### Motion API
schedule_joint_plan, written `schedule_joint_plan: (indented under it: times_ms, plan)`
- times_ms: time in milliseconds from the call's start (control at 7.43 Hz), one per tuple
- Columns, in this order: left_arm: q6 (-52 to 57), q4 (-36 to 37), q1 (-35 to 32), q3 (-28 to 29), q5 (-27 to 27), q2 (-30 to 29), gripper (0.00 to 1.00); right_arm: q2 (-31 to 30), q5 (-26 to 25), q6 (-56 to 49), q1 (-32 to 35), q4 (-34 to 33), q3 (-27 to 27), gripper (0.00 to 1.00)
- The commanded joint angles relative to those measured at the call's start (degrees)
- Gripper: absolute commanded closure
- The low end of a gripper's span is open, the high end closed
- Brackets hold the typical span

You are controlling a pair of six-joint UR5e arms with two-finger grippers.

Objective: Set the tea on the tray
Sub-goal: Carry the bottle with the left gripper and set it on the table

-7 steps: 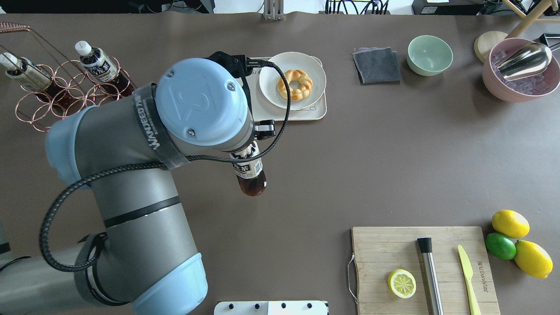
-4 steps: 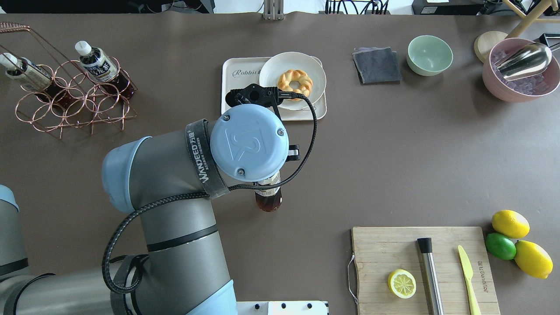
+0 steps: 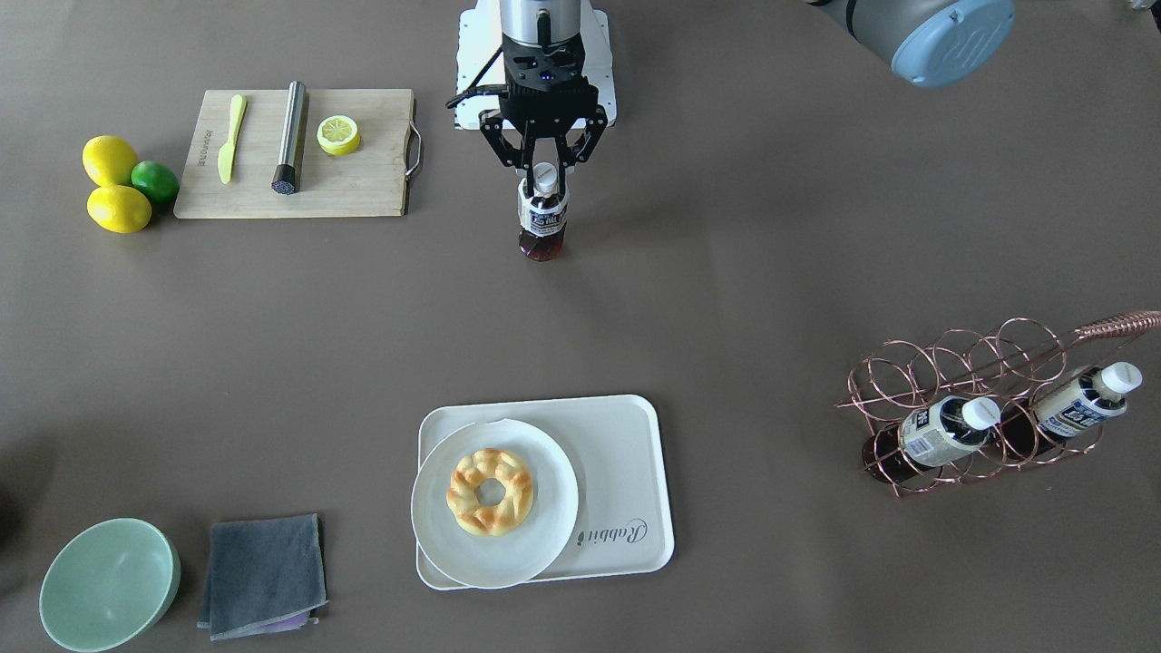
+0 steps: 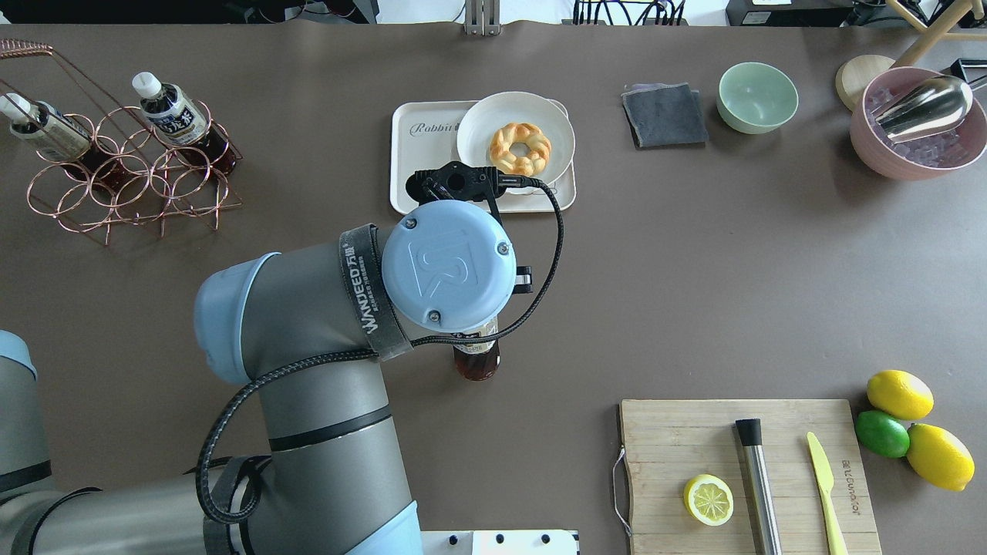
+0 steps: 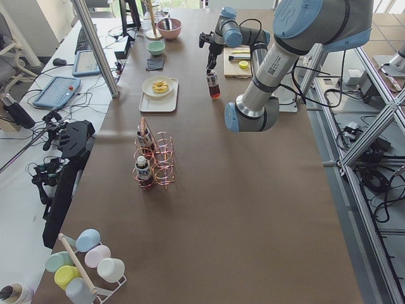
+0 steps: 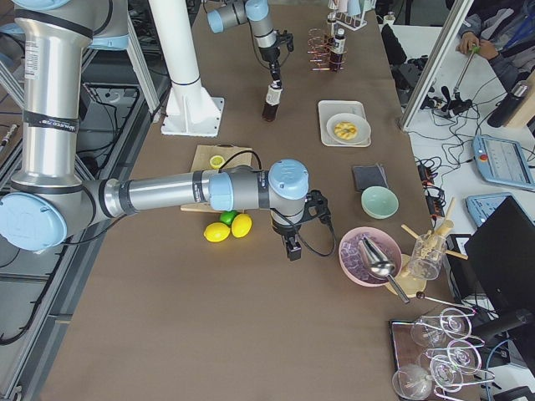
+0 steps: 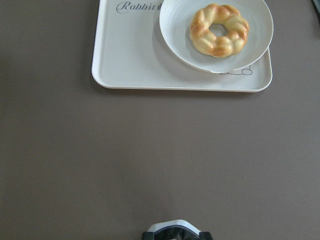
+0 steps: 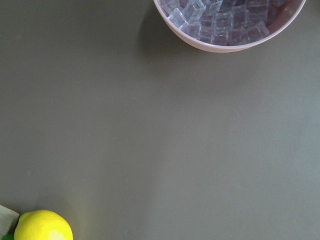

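Observation:
My left gripper (image 3: 544, 178) is shut on the neck of the tea bottle (image 3: 542, 222), which hangs upright with dark liquid and a white cap. I cannot tell if its base touches the table. In the overhead view only its lower part (image 4: 476, 362) shows under my wrist. The cream tray (image 3: 626, 481) with "Rabbit" lettering lies further across the table; it also shows in the overhead view (image 4: 416, 154) and the left wrist view (image 7: 130, 55). My right gripper (image 6: 292, 247) shows in the exterior right view, near the pink bowl; I cannot tell if it is open or shut.
A white plate (image 3: 535, 544) with a ring pastry (image 3: 490, 491) covers part of the tray. A copper rack (image 4: 131, 169) holds two more bottles. A cutting board (image 4: 694, 439), lemons (image 4: 899, 394), a green bowl (image 4: 757, 96) and a grey cloth (image 4: 665, 114) lie to the right.
My left arm has carried the bottle right and back toward the robot's base, off the tray's near edge. The tray's lettered left half now shows.

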Motion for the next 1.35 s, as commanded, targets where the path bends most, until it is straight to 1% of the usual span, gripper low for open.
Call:
schedule_joint_plan:
  times_ms: [0, 404, 538, 673, 807, 942, 1076, 1211]
  plan:
    - [0.02, -0.02, 0.21, 0.0, 0.0, 0.18, 1.0, 0.01, 0.03, -0.16, 0.0, 0.0, -0.01, 0.0]
    - [0.02, -0.02, 0.21, -0.18, 0.0, 0.71, 1.0, -0.08, 0.03, -0.16, 0.0, 0.0, 0.08, 0.0]
    - [0.02, -0.02, 0.21, -0.18, 0.0, 0.71, 0.71, -0.08, 0.03, -0.07, 0.0, 0.0, 0.08, 0.0]
    - [0.02, -0.02, 0.21, -0.18, 0.0, 0.62, 0.32, -0.08, 0.12, 0.02, 0.0, 0.0, 0.17, 0.0]
    - [0.02, -0.02, 0.21, -0.26, 0.0, 0.62, 0.23, -0.08, 0.21, 0.19, 0.0, -0.09, 0.34, 0.0]
    - [0.02, -0.02, 0.21, -0.53, 0.0, 0.71, 0.18, 0.01, 0.99, 0.28, 0.0, 0.0, 0.34, 0.0]
    - [0.02, 0.06, 0.13, -0.88, 0.0, 0.71, 0.18, 0.1, 1.7, 0.28, 0.0, 0.0, 0.43, 0.0]
    - [0.02, 0.24, -0.13, -2.53, 0.0, 0.71, 0.17, 0.71, 2.75, 0.54, -0.09, 0.0, 1.21, 0.0]
